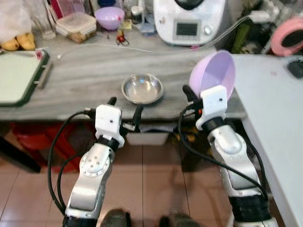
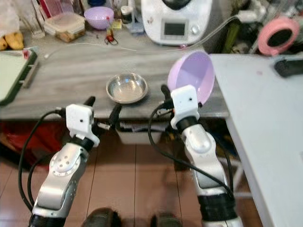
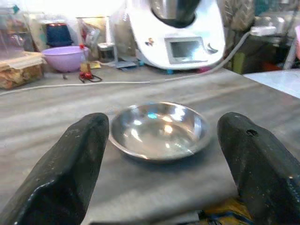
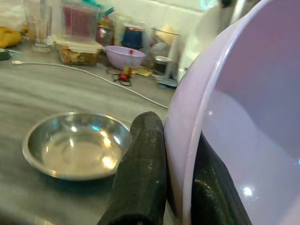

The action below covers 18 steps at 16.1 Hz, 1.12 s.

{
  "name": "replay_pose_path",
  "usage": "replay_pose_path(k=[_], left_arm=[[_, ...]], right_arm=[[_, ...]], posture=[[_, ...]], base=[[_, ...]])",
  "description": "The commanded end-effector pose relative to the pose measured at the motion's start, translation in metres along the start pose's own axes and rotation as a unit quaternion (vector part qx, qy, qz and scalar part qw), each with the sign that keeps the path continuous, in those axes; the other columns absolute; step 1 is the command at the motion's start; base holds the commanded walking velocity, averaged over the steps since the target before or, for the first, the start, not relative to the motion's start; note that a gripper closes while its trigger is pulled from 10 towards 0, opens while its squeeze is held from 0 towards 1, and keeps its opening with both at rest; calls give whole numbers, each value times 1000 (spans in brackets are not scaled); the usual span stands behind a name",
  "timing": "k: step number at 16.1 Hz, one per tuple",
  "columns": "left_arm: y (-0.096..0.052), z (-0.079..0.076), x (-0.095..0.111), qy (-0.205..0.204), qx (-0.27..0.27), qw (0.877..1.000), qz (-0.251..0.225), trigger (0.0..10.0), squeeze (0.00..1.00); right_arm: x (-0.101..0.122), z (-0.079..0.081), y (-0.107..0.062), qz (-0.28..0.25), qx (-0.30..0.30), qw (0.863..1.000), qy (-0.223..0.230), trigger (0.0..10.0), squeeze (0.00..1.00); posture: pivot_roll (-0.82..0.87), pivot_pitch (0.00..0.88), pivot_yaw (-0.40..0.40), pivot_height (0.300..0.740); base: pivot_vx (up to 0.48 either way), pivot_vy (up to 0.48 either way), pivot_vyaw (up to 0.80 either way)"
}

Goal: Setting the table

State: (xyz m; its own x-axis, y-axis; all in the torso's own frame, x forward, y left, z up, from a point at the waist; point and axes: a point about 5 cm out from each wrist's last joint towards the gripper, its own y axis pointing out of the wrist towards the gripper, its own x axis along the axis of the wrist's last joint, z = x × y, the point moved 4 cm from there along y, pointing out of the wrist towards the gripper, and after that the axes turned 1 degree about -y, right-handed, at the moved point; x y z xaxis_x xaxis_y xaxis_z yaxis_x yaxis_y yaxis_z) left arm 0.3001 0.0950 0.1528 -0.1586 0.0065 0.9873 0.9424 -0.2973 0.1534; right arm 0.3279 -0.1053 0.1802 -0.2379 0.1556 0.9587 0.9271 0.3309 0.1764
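Two bowls mattered: the right gripper pinched the lilac bowl by its rim at centre right, tilted on edge, while the steel bowl sat mid-frame on the grey counter. The left gripper hung wide open and empty just below it. To do it well, I judged, the robot should level the lilac bowl before lowering it beside the steel one.

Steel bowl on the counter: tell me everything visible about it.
The steel bowl is small, round, shallow and shiny, and looks empty. It sits upright near the front edge of the grey counter, touching nothing else. The open left gripper is lined up just short of it. The right gripper, beside it, holds a tilted lilac bowl.
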Motion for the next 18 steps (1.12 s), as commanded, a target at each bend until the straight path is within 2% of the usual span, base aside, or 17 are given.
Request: replay_pose_path(k=[1, 3, 7, 8, 11, 14, 18], left_arm=[[-3, 8, -1, 7, 10, 1000, 4, 10000, 0], [-3, 7, 0, 4, 12, 1000, 3, 10000, 0], [-4, 13, 6, -3, 30, 999, -14, 10000, 0], [-5, 16, 5, -1, 41, 999, -10, 10000, 0], [-13, 31, 3, 22, 74, 997, 0, 10000, 0], [-30, 51, -3, 45, 113, 992, 27, 10000, 0], [-45, 57, -4, 59, 126, 989, 42, 10000, 0]], right_arm=[[10, 10, 2, -20, 19, 1000, 0, 10000, 0], [10, 10, 3, -21, 20, 1000, 0, 10000, 0], [14, 15, 7, -33, 55, 998, -23, 10000, 0], [19, 22, 9, -48, 103, 992, -48, 10000, 0], [19, 28, 15, -53, 166, 982, -78, 10000, 0], [11, 34, 23, -40, 243, 963, -111, 10000, 0], [8, 38, 38, -33, 317, 932, -171, 10000, 0]], posture=[[-13, 119, -17, 740], [-13, 120, -18, 740], [-11, 127, -20, 740], [-9, 130, -20, 740], [15, 142, -21, 740], [54, 161, -22, 740], [97, 183, -19, 740]], base=[[469, 0, 788], [467, 0, 753], [298, 0, 0], [0, 0, 0], [0, 0, 0], [0, 0, 0], [0, 0, 0]])
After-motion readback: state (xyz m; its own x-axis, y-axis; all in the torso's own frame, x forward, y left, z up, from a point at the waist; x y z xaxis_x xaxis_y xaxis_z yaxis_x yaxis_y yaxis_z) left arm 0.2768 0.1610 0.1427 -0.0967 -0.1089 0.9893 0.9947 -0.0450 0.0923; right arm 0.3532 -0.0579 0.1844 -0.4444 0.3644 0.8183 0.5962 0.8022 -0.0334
